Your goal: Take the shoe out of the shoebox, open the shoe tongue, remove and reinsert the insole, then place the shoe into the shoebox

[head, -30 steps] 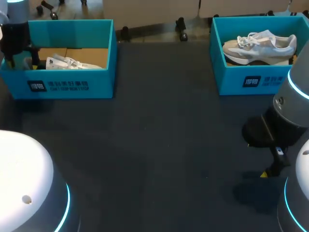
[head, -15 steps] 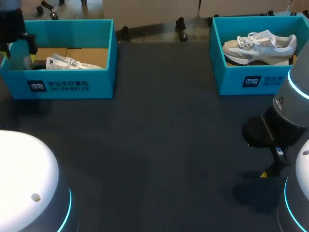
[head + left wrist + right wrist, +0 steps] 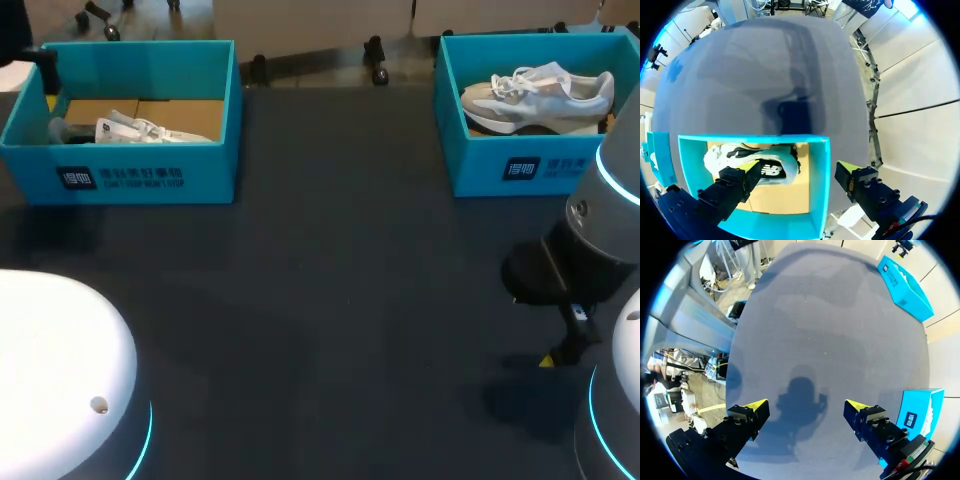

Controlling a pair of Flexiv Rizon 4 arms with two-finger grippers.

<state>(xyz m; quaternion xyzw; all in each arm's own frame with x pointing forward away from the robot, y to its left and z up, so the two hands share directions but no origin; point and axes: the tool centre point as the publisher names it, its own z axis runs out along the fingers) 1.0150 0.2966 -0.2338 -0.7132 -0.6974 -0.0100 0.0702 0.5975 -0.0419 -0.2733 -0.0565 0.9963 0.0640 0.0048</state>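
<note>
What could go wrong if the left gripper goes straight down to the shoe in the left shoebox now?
1. The open left gripper seems to straddle one wall of the left shoebox: one finger is over the shoe, the other outside the box. Going down, it may strike or push the box.
2. The shoe lies close to the wall that faces the open table, so a finger may find little room there.
</note>
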